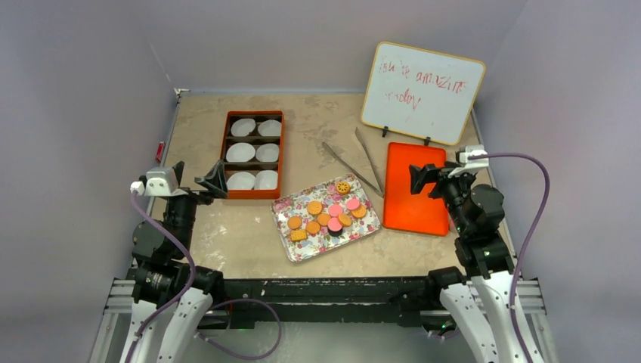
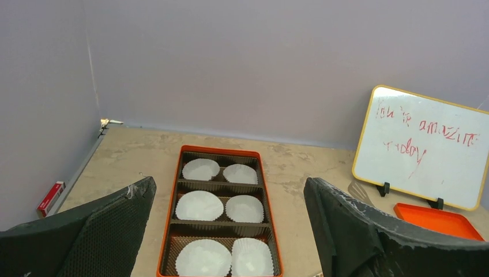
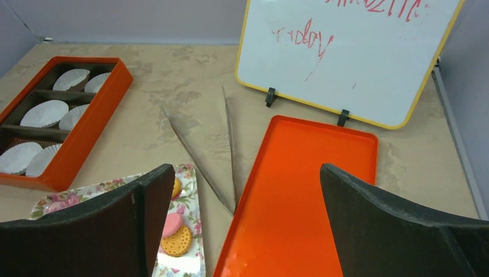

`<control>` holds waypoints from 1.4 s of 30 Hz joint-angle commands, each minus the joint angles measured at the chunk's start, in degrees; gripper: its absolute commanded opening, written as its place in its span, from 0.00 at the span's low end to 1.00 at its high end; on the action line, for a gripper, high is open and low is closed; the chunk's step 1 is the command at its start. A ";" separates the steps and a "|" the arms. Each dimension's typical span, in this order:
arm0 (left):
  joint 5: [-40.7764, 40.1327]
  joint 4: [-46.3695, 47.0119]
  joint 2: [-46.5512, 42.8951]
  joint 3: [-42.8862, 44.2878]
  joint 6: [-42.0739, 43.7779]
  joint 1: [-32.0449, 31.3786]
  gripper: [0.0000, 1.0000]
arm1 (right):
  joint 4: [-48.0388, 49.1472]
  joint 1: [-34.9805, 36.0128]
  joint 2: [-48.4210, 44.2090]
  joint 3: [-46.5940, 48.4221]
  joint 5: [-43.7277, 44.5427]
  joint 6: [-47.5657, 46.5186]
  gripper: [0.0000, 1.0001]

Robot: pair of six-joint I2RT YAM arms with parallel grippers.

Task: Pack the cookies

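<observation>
cookies (image 1: pixel 326 214): lay on the flowered tray (image 1: pixel 316 245), mid frame
left end effector (image 1: pixel 214 183): was spread wide, at the left
right end effector (image 1: pixel 420 180): was spread wide, at the right

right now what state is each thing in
cookies: piled on the floral tray, none packed
box: open, its six paper cups empty
orange lid: off, lying flat
tongs: lying unheld
whiteboard: upright on stand
left gripper: open, empty
right gripper: open, empty
</observation>
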 commanded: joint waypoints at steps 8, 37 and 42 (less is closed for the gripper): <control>2.17 1.38 -1.70 0.36 -1.19 -0.21 1.00 | 7.85 -0.16 9.09 0.13 -6.00 3.11 0.98; 1.98 0.24 1.47 0.86 -2.07 -0.21 1.00 | 7.03 3.41 62.95 26.09 -12.10 2.30 0.67; 2.13 0.13 1.35 0.79 -1.85 -0.21 1.00 | 3.38 4.47 71.99 31.87 -9.38 0.38 0.52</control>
